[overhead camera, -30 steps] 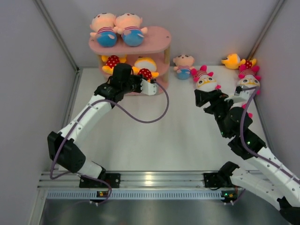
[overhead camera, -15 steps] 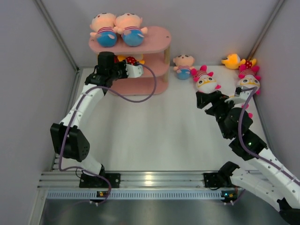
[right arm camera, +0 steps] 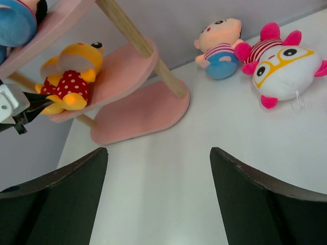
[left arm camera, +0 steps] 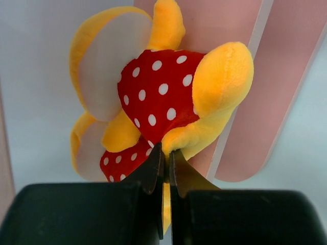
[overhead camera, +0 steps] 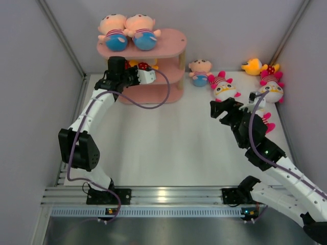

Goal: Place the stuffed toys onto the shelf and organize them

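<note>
The pink shelf (overhead camera: 171,48) stands at the back left. Two peach-headed dolls (overhead camera: 127,31) lie on its top board. My left gripper (overhead camera: 134,76) is shut on a limb of a yellow-orange toy with a red dotted body (overhead camera: 142,65) at the middle board. The left wrist view shows the jaws (left arm camera: 164,153) pinching that toy (left arm camera: 163,87). It also shows in the right wrist view (right arm camera: 69,76). My right gripper (overhead camera: 225,108) is open and empty over the table (right arm camera: 158,168), near a pink-tufted toy (overhead camera: 223,87).
On the table lie a peach-headed doll (overhead camera: 200,71), a second pink-tufted toy (overhead camera: 271,91) by my right arm, and a yellow-orange toy (overhead camera: 258,66) in the back right corner. Grey walls close in the sides.
My left gripper moved back and to the left along the shelf front, with the yellow-orange toy in it. My right gripper sank slightly.
</note>
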### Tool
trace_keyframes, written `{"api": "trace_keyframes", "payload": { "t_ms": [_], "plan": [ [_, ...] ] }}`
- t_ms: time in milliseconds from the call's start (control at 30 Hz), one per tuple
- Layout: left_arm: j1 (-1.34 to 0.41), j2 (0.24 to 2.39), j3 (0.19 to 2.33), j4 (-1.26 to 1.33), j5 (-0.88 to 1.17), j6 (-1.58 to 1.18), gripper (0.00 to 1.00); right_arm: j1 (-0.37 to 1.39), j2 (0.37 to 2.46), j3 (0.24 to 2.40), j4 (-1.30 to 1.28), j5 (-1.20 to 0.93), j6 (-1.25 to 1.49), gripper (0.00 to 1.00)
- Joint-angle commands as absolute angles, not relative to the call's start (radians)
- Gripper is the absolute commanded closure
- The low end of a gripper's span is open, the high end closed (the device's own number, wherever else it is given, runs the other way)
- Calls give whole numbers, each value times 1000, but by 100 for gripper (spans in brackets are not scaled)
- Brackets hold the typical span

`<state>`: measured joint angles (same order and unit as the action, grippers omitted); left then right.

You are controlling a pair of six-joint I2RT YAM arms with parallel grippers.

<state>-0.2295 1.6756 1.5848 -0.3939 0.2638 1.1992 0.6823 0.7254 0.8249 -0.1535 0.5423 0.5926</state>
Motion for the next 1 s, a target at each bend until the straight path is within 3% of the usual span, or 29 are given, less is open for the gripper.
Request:
{"api": "trace_keyframes", "payload": {
  "t_ms": [0, 167, 267, 333, 467, 600, 667, 767, 967],
  "plan": [
    [-219, 1690, 1615, -344, 242, 1178, 100, 664, 744, 859, -164, 532, 572, 18],
    [-221, 1689, 1591, -344, 239, 1181, 78, 646, 756, 859, -166, 523, 571, 17],
    [-219, 1690, 1627, -344, 226, 1134, 49, 629, 764, 859, -182, 538, 571, 17],
    [-216, 1684, 1641, -345, 229, 1114, 40, 595, 787, 876, -212, 535, 561, 15],
    [-216, 1645, 1612, -347, 250, 1104, 36, 454, 845, 923, -267, 448, 514, 12],
    [-216, 1586, 1531, -344, 242, 1146, 31, 186, 923, 971, -238, 293, 489, 11],
    [-216, 1560, 1499, -347, 238, 1149, 24, 27, 972, 998, -207, 168, 489, 10],
    [-218, 1531, 1489, -354, 244, 1118, 14, -168, 1155, 1165, -178, 42, 492, 9],
    [-230, 1454, 1491, -428, 207, 1042, 5, -305, 1699, 1579, -287, -75, 511, 9]
  ]
}}
